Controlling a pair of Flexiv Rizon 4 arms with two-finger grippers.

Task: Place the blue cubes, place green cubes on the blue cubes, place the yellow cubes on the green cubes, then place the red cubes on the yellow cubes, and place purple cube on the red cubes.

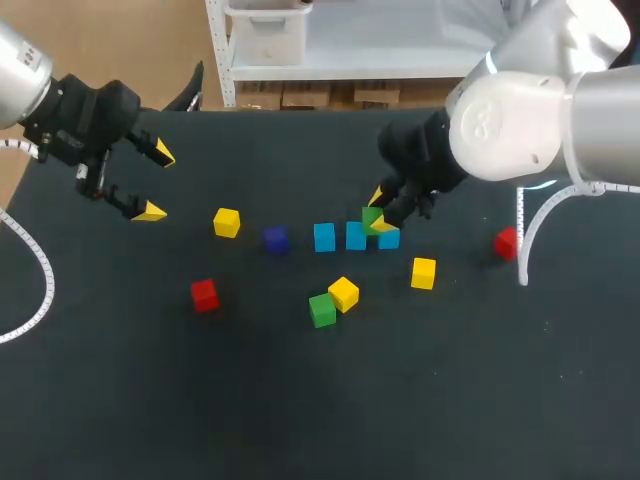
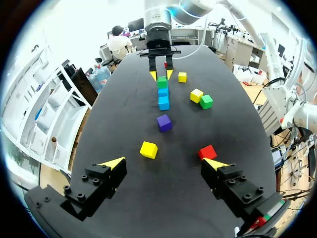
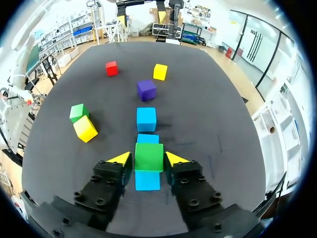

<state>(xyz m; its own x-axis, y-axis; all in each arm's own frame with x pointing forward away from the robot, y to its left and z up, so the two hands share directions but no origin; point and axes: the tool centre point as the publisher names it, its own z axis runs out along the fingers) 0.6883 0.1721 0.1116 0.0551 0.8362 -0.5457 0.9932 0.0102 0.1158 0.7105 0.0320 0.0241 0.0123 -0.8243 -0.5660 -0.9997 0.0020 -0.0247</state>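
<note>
**Presently: Green Cube Being Released Over the Blue Row**

The right arm (image 1: 520, 110) is brought in from the right side and extended to just right of the middle of the table (image 1: 120, 400), with its wrist angled downward. The right jaws are opening around the green cube (image 3: 149, 156), with one yellow fingertip (image 3: 120, 158) beside each of two opposite faces. This cube is positioned over the seam between the two nearest cubes in the row of three blue cubes (image 1: 324, 237). Whether it is resting on them cannot be told.

The left arm (image 1: 70, 110) is held over the far left part of the table, well apart from every cube. The left jaws are spread wide, and nothing is gripped between them.

The remaining cubes are laid out as follows:

- The purple cube (image 1: 276, 239) is set near the left end of the blue row, with the far yellow cube (image 1: 227, 222) beyond it.
- The left red cube (image 1: 204, 295) is placed nearer the front.
- The loose green cube (image 1: 322, 310) is set touching the middle yellow cube (image 1: 343, 293).
- The right yellow cube (image 1: 423, 272) is set near the right end of the row.
- The right red cube (image 1: 507, 243) is placed beside the right arm's cable.
</note>
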